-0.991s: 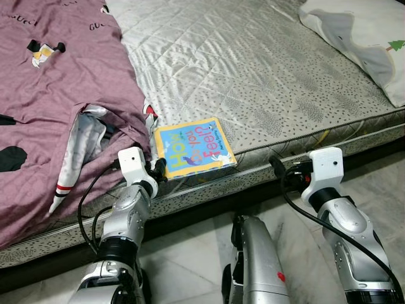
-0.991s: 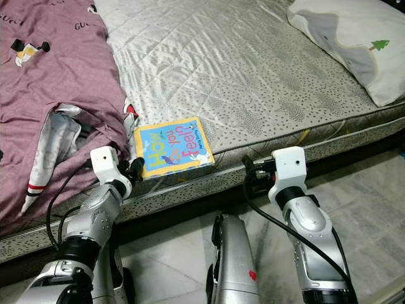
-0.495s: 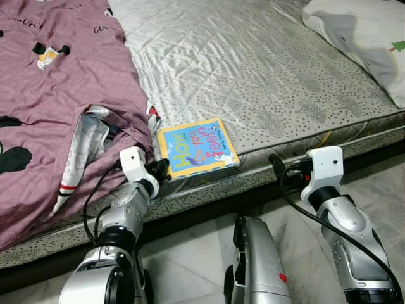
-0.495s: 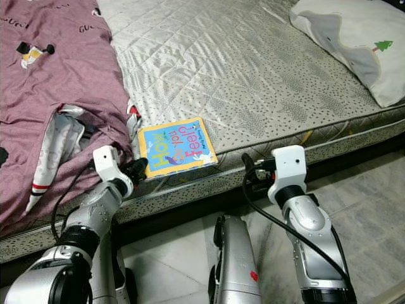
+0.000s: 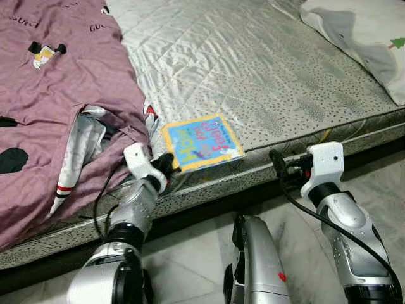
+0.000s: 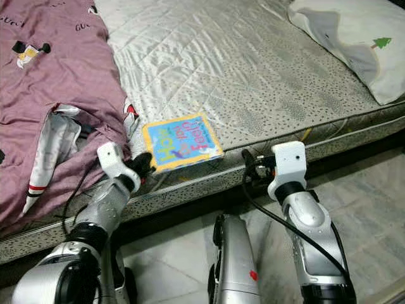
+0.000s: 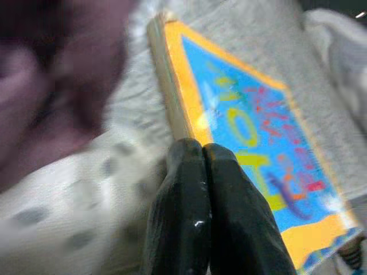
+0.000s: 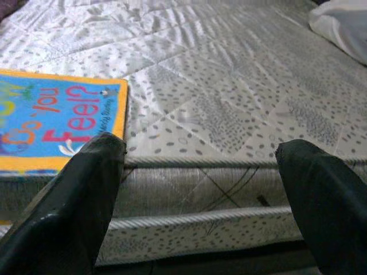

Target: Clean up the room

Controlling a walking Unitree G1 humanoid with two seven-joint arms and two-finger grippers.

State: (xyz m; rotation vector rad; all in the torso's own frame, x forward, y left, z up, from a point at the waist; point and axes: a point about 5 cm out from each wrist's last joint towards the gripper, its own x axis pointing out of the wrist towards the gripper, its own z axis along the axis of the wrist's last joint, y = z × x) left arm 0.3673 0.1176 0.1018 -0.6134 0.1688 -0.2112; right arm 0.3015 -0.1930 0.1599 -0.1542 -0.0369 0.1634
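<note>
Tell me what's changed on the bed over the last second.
The left gripper, fingers shut, has pushed against the book at its near left corner, turning it on the mattress. The right gripper stays open by the mattress edge; the purple blanket and pillow are unmoved.

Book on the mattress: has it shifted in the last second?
Yes. The book has turned on the mattress, its near corner swung away from the purple blanket, with the left gripper at it.

Grey quilted mattress (image 5: 253, 69) (a white pillow (image 5: 367, 38) at its corner) above marble floor (image 5: 190, 266).
</note>
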